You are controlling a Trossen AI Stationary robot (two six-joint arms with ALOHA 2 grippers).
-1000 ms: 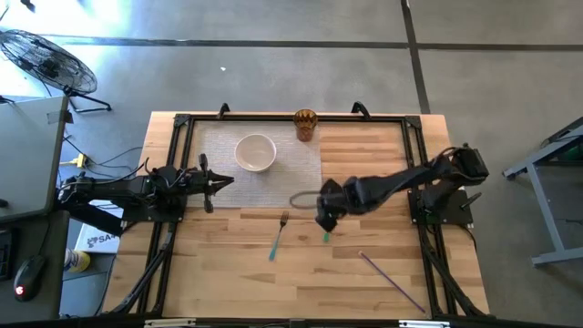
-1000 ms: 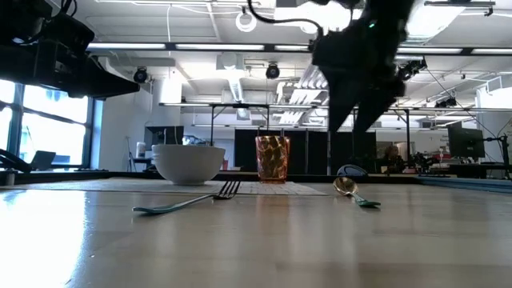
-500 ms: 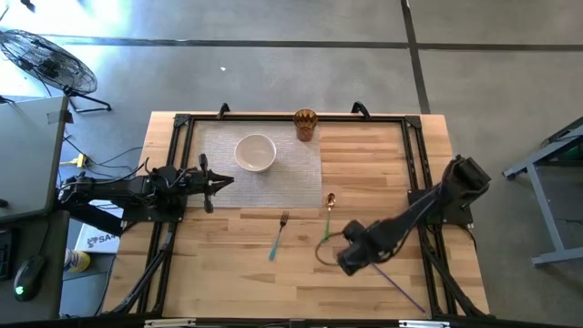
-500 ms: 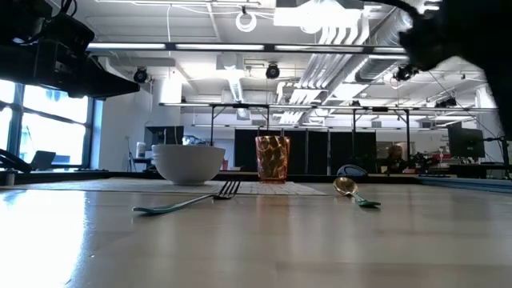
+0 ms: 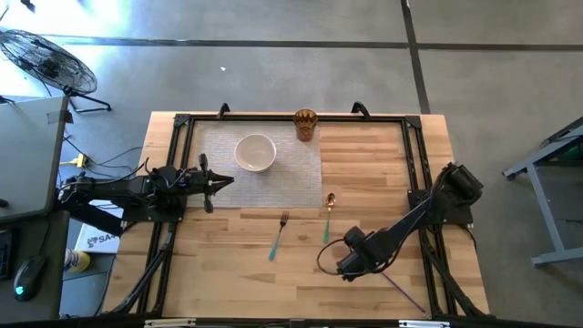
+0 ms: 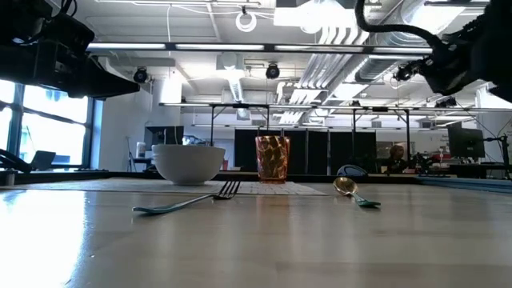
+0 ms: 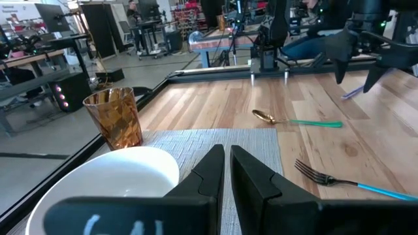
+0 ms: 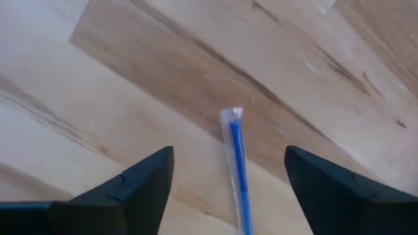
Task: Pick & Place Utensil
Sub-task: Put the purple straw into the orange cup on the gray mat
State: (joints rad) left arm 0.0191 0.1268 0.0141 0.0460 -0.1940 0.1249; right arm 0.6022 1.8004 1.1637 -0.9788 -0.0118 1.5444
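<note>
A spoon (image 5: 328, 215) with a gold bowl and a green handle lies flat on the wood beside the grey placemat (image 5: 223, 189). A fork (image 5: 278, 236) with a teal handle lies to its left. A thin wrapped straw (image 5: 393, 282) lies slanting near the table's near right corner. My right gripper (image 5: 353, 264) hangs open above the straw's far end (image 8: 232, 140), with one finger on each side and neither touching it. My left gripper (image 5: 224, 180) waits shut over the placemat's left part; the left wrist view shows it (image 7: 226, 158) beside the white bowl (image 7: 98, 189).
The white bowl (image 5: 256, 152) sits on the placemat and an amber cup (image 5: 305, 124) stands at its far right corner. A black frame (image 5: 414, 173) borders the work area. Bare wood lies between the fork, the spoon and the straw.
My right gripper has left the spot above the spoon and swung toward the table's near edge and a little right. It now hangs over the straw's far end. The spoon, fork and straw lie where they were.
</note>
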